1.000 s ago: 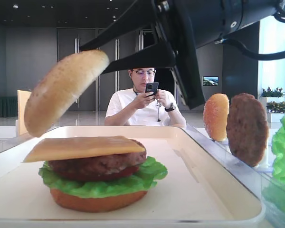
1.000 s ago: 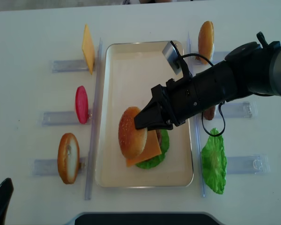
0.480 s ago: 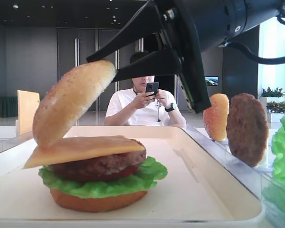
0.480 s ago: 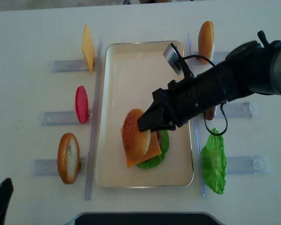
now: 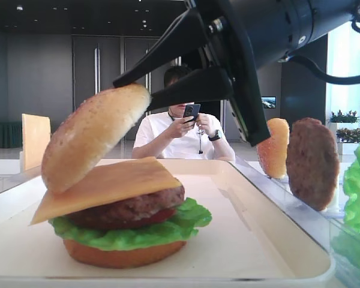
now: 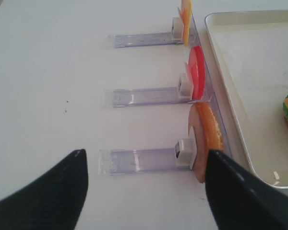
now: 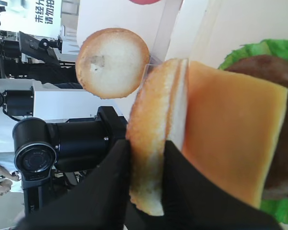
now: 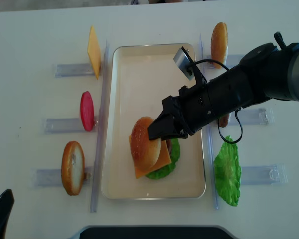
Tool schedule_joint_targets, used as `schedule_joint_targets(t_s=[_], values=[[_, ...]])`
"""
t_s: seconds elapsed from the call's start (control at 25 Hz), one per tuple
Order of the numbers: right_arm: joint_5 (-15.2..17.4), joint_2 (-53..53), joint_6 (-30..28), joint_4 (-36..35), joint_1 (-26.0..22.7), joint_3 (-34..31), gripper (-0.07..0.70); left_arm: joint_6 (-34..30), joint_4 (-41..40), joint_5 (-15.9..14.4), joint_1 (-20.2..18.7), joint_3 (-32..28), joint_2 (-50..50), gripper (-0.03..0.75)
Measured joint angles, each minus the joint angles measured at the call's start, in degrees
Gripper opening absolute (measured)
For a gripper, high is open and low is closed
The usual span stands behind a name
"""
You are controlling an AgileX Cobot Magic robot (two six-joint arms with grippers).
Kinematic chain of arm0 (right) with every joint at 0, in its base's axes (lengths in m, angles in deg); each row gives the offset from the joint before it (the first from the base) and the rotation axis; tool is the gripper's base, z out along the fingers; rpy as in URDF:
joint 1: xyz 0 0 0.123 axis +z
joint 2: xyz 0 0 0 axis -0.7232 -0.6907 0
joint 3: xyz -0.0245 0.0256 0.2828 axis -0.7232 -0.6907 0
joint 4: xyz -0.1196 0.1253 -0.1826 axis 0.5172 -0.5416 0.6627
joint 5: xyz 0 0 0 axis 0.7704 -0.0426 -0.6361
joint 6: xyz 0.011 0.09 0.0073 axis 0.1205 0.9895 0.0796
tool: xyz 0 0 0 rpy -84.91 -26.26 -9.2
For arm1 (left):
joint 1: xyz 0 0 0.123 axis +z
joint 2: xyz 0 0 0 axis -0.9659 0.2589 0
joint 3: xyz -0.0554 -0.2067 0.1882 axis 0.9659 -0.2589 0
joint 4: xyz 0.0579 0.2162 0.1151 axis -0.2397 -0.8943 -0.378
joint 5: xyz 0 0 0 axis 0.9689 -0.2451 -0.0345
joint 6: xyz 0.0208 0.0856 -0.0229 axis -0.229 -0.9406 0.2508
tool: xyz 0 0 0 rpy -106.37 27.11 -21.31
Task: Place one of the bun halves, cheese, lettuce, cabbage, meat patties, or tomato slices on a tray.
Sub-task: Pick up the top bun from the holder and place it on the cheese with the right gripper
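My right gripper point(image 8: 157, 132) point(image 7: 148, 148) point(image 5: 135, 90) is shut on the rim of the seeded top bun half point(image 8: 143, 142) point(image 5: 93, 138) point(image 7: 156, 120). The bun is tilted, and its low left edge rests on the cheese point(image 5: 108, 186) point(image 7: 230, 139). That slice tops a stack of meat patty point(image 5: 138, 210), lettuce point(image 5: 132, 235) and a bottom bun point(image 5: 120, 255) on the cream tray point(image 8: 144, 74). My left gripper point(image 6: 145, 158) hangs open and empty over the table left of the tray.
Clear holders flank the tray. On the left stand a cheese slice point(image 8: 93, 50), a red tomato slice point(image 8: 86, 110) and a bun point(image 8: 73, 167). On the right are a bun point(image 8: 219, 42), a patty point(image 5: 312, 162) and lettuce point(image 8: 227, 172). A seated person point(image 5: 183, 135) is behind.
The right gripper has lowered the top bun to the right onto the stack. The cheese slice now tilts, its left side pressed down. The left gripper has not moved.
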Motion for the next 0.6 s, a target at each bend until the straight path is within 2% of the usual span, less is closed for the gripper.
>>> schedule_joint_targets(t_s=[0.32, 0.6], values=[[-0.17, 0.00, 0.00, 0.71, 0.00, 0.00, 0.168, 0.00, 0.00, 0.00, 0.00, 0.00, 0.00, 0.580], [-0.51, 0.00, 0.00, 1.73, 0.00, 0.00, 0.304, 0.00, 0.00, 0.00, 0.00, 0.00, 0.00, 0.580]])
